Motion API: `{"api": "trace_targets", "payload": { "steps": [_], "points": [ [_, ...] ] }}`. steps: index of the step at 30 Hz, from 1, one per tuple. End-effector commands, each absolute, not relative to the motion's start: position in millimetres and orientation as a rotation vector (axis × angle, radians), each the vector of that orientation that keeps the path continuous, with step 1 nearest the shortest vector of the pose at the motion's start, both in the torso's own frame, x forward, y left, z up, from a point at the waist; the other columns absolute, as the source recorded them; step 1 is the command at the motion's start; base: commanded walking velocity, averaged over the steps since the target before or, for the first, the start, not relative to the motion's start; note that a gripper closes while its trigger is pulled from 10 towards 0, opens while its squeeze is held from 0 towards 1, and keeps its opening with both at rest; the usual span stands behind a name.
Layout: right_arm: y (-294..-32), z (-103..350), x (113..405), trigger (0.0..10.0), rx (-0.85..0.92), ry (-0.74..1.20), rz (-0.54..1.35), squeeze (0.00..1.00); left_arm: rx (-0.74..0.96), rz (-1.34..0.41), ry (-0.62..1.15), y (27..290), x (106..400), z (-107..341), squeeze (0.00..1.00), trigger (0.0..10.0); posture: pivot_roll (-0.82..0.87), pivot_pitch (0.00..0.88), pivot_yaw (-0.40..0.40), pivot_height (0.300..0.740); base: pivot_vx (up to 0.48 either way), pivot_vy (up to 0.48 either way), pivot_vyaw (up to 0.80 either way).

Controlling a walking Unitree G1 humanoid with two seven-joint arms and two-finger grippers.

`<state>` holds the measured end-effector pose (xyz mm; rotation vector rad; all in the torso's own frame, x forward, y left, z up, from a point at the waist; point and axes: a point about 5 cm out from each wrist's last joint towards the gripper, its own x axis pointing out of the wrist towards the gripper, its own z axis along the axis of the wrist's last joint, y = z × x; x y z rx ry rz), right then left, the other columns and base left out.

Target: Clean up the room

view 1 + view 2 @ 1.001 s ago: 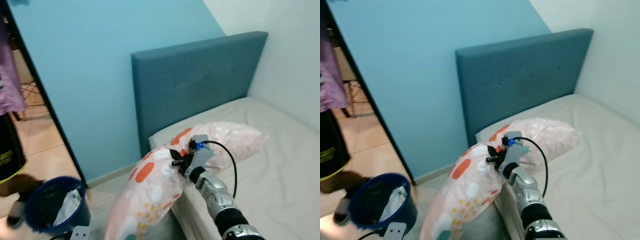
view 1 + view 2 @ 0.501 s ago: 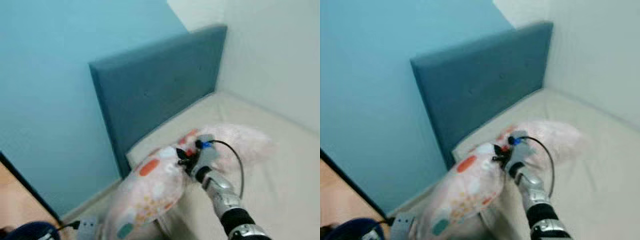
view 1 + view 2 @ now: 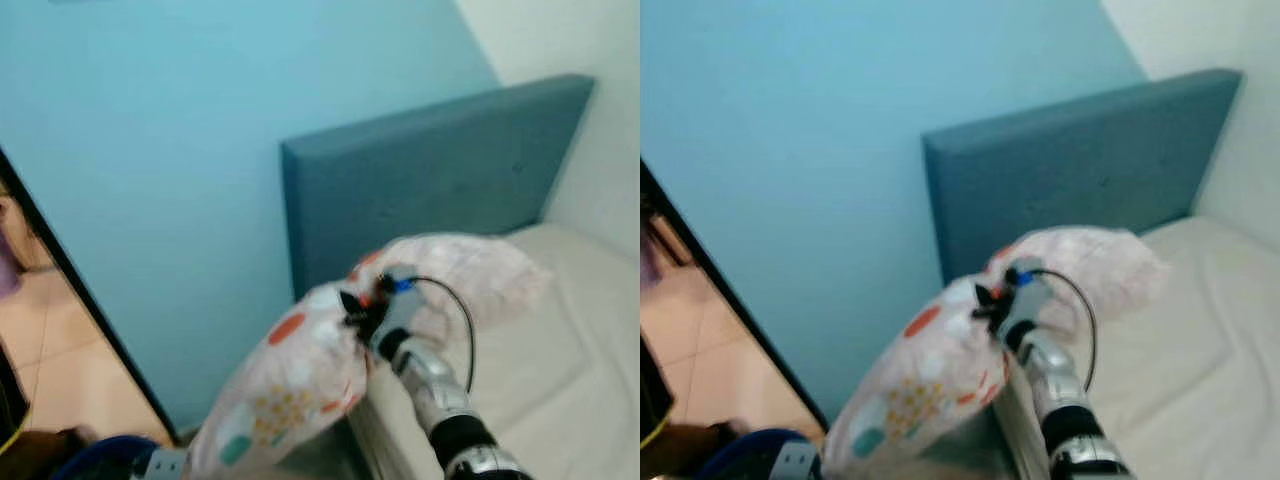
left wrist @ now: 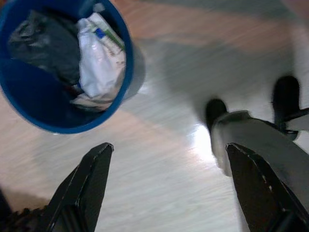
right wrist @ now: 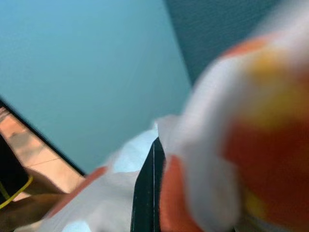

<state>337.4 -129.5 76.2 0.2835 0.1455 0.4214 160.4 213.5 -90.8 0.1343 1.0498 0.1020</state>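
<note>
Head views: the right end effector (image 3: pixel 352 308) is clamped on one patterned pillow (image 3: pixel 290 385), which hangs off the bed (image 3: pixel 560 370) edge, just in front of the blue headboard (image 3: pixel 430 200). The pillow's other, pale pink half (image 3: pixel 470 272) lies on the bed against the headboard, just behind the right end effector. One pillow in all. Beside the headboard stands a light blue wall (image 3: pixel 200 130), and past its dark edge a tiled floor (image 3: pixel 60 360). The rim of a blue bin (image 3: pixel 105 455) shows below the hanging pillow. Compared with a second ago the camera has swung, so the headboard sits further to the side, and the gripped pillow is held at the same height.

Left wrist view: the left end effector (image 4: pixel 169 188) is spread open, empty, above the floor. One blue bin (image 4: pixel 29 111) holds a white wrapper (image 4: pixel 99 63) with blue and green print, too blurred to read, and dark bags.

Right wrist view: the pillow's (image 5: pixel 231 145) orange-spotted fabric is pressed against the closed black fingers (image 5: pixel 147 193), blurred.
</note>
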Motion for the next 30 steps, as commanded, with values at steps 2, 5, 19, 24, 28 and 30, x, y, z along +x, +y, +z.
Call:
{"api": "trace_targets", "payload": {
  "steps": [2,5,19,24,28,30],
  "points": [
    [-123.8,100.3,346.2,10.0,0.306,0.019,0.437,0.0,0.138,0.106,1.056,216.4,158.8,-91.0,0.0,10.0,-0.11,0.001,0.008,0.74,0.42,0.0,0.0],
    [-136.3,108.1,351.8,10.0,0.35,-0.009,0.364,0.0,0.139,0.104,1.054,216.4,159.6,-90.6,0.0,10.0,-0.11,0.003,0.012,0.74,0.419,0.0,0.0],
    [-167.7,130.4,361.2,10.0,0.391,-0.088,0.254,0.0,0.135,0.098,1.045,213.4,162.9,-89.9,0.0,10.0,-0.11,0.005,0.007,0.74,0.42,0.0,0.0],
    [-170.2,134.1,362.0,10.0,0.384,-0.102,0.243,0.0,0.128,0.111,1.038,213.0,164.2,-89.4,0.0,10.0,-0.11,0.007,0.007,0.74,0.141,0.0,0.0],
    [-175.8,138.6,363.1,10.0,0.374,-0.117,0.229,0.0,0.124,0.098,1.037,212.1,164.6,-89.4,0.0,10.0,-0.11,0.009,0.008,0.74,0.0,-0.063,0.0],
    [-189.3,146.0,365.2,10.0,0.352,-0.141,0.189,0.0,0.12,0.093,1.041,211.6,164.2,-89.7,0.0,10.0,-0.11,0.009,0.007,0.74,0.0,-0.409,0.0]
  ]
}}
